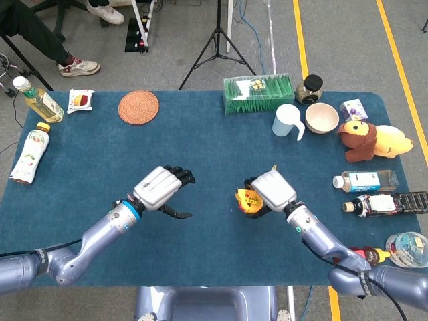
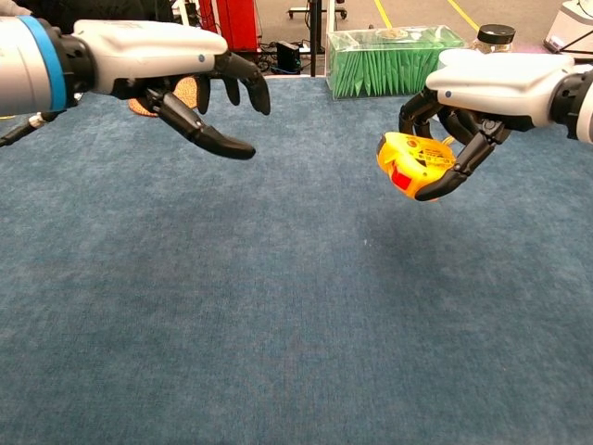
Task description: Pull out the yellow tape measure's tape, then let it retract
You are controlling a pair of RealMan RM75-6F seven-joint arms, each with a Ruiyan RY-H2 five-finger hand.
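Yellow tape measure (image 2: 414, 159) gripped in right robot hand (image 2: 482, 97), lifted off surface (image 2: 278, 306) | left robot hand (image 2: 176, 69) empty, fingers spread, at 9 o'clock, well apart | no tape out yet.

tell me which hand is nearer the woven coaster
Left. The left hand hangs open just in front of the coaster; the right hand, holding the tape measure, is farther off to the side.

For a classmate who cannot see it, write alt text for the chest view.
The right hand holds a yellow tape measure lifted above the blue table cover, no tape visibly pulled out. The left hand hovers opposite, open and holding nothing. A green box stands at the table's far edge.
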